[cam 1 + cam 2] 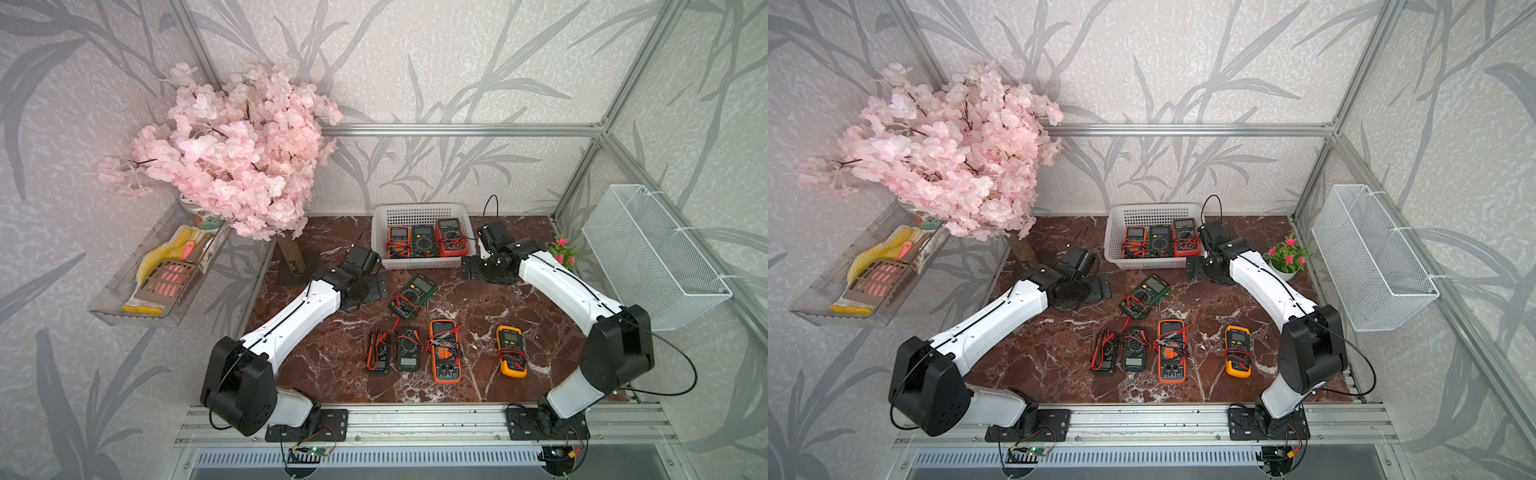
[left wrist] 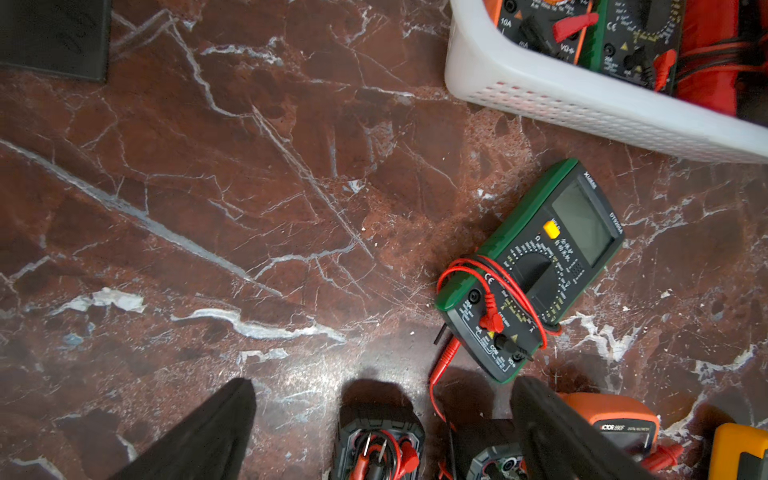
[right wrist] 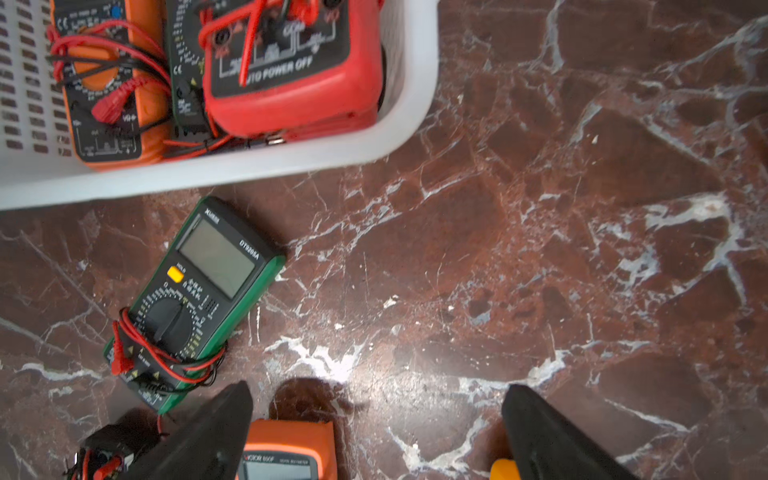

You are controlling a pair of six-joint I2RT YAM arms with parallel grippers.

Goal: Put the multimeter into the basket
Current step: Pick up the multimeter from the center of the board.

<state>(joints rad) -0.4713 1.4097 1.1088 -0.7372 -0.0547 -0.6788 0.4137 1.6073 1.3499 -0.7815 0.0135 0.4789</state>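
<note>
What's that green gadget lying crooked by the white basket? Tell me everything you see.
The green multimeter lies face up and skewed on the marbled table, near the basket but apart from it. Green plastic shell, dark face, blank grey screen, yellow button, black dial. Red and black leads wrap its lower end; one red probe trails onto the table.

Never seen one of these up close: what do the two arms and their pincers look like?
The left arm and right arm are alike: smooth white shells between bulky black joint housings, a thin black cable running along each and looping out at the elbow, black base plates bolted to an aluminium rail. The left gripper and right gripper each end in two plain black tapered jaws.
</note>
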